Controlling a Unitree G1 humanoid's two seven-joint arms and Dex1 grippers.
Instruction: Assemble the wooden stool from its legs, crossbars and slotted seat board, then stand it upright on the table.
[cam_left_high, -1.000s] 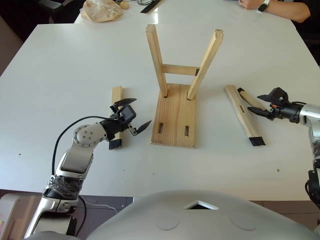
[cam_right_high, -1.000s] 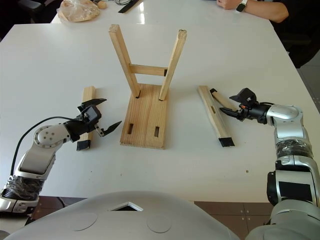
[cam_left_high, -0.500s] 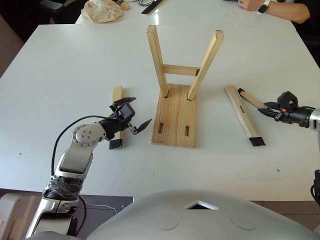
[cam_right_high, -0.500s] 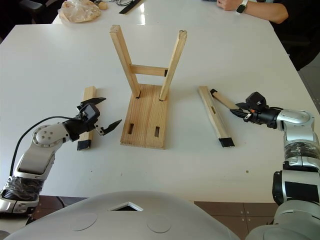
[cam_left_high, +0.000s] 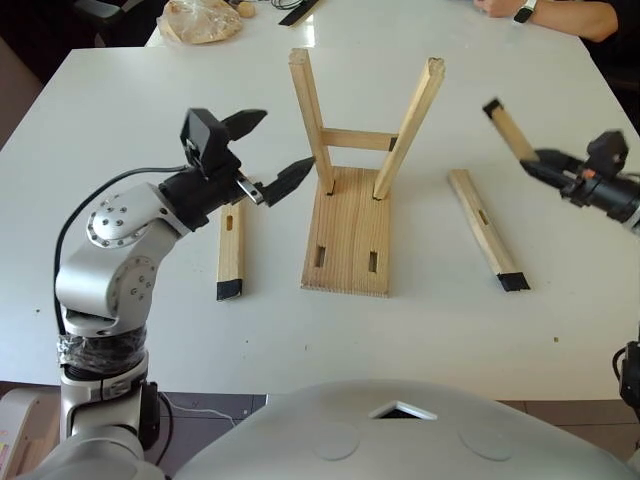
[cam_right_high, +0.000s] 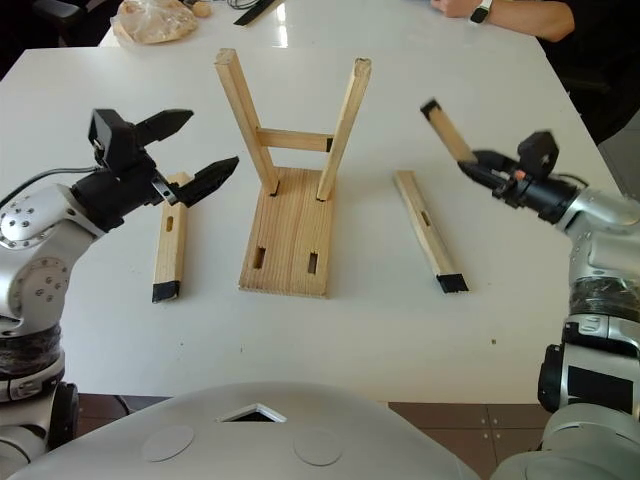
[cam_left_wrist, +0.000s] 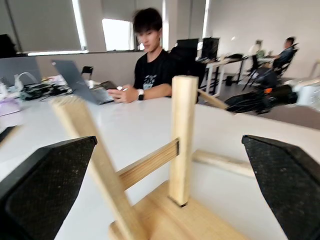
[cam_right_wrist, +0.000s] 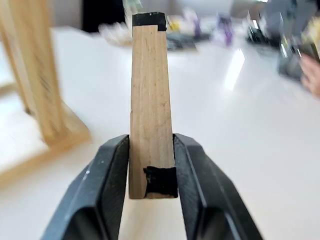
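Observation:
The slotted seat board (cam_left_high: 350, 240) lies flat on the white table. Two legs (cam_left_high: 310, 115) (cam_left_high: 412, 125) stand in its far slots, joined by a crossbar (cam_left_high: 358, 140). One loose leg (cam_left_high: 231, 245) lies left of the board and another (cam_left_high: 483, 228) lies to its right. My left gripper (cam_left_high: 280, 143) hangs open in the air just left of the standing legs, with nothing between its fingers (cam_left_wrist: 45, 185). My right gripper (cam_left_high: 545, 165) is shut on a short black-tipped crossbar (cam_left_high: 508, 128), held above the table at the right and pointing up and away. Both pads (cam_right_wrist: 107, 185) press its sides.
A crumpled bag (cam_left_high: 203, 20) and a dark object (cam_left_high: 300, 10) sit at the table's far edge. Bare table surface lies in front of the seat board and along both sides.
My left gripper rose from beside the loose left leg and now hangs near the standing legs. My right gripper lifted the short crossbar off the table.

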